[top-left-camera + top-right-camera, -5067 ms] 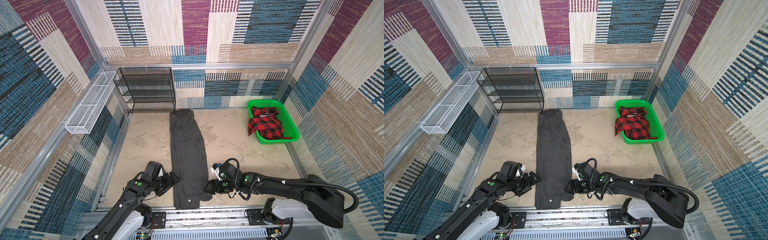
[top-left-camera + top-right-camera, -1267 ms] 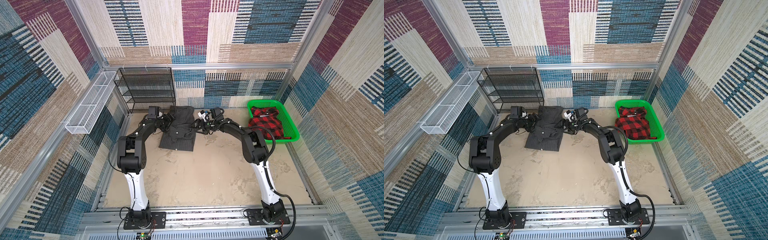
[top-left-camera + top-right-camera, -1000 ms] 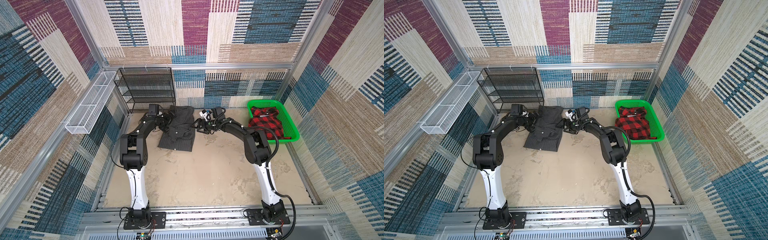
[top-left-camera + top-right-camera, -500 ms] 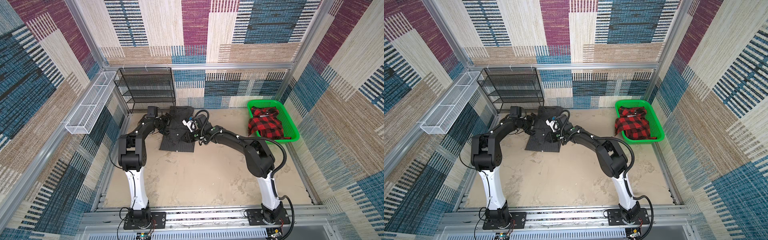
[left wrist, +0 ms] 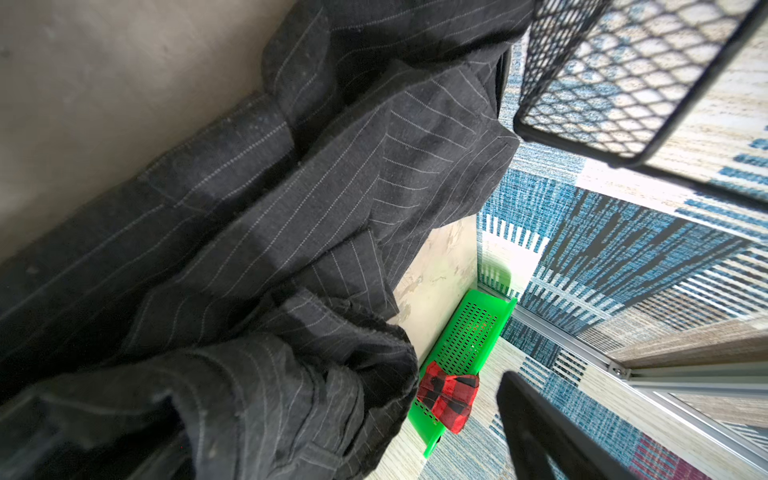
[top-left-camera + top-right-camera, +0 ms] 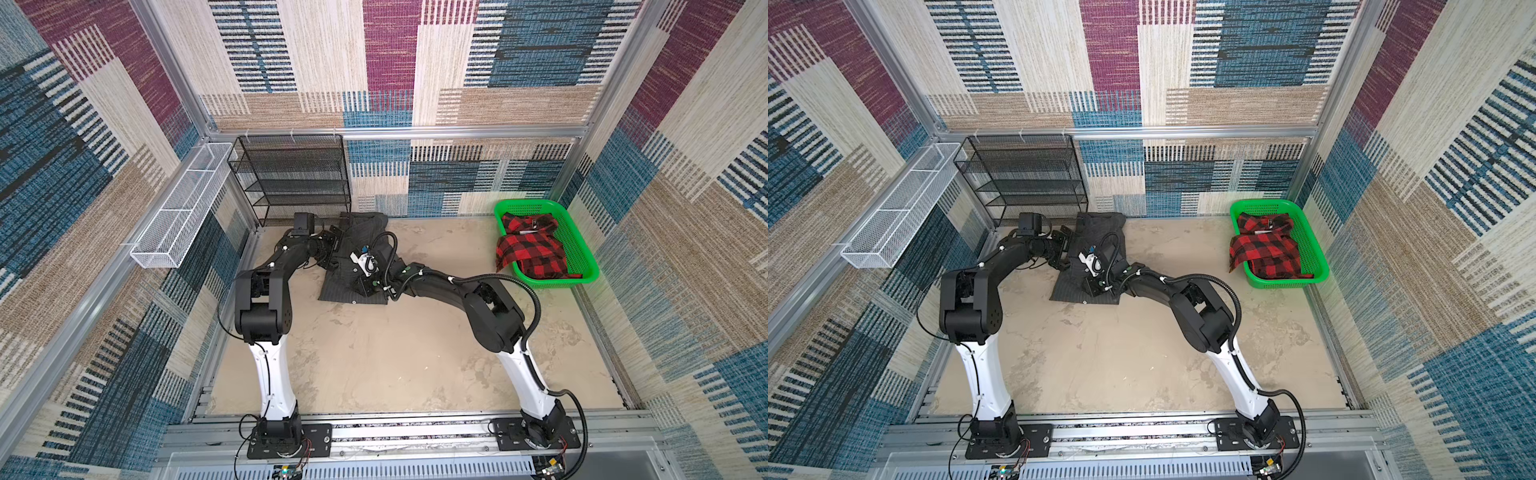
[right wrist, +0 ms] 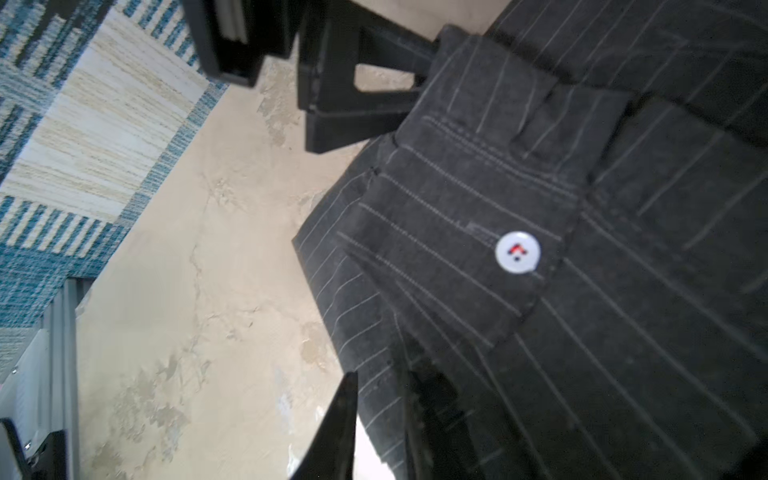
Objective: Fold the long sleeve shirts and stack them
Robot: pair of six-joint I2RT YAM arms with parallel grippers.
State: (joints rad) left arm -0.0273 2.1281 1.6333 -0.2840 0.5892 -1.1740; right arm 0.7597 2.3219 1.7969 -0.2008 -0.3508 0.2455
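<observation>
Grey shirt (image 6: pixel 338 286) lies folded small on the bench (image 6: pixel 374 353), well away from the green basket (image 6: pixel 582 249). Left end effector (image 6: pixel 331 248) is wide beside it; right end effector (image 7: pixel 378 399) looks pinched narrow on its edge. Red check shirt (image 6: pixel 530 249) waits inside the basket, not folded.

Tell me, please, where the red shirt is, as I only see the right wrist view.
Observer: The red shirt lies bunched in the basket, at the far right of the table.
Operator: Is it all inside?
Observer: No, one part hangs out over the rim on the side facing the grey shirt.
Operator: And how does the left gripper stand?
Observer: The left gripper has its jaws wide open at the grey shirt's left edge, just in front of the rack.
</observation>
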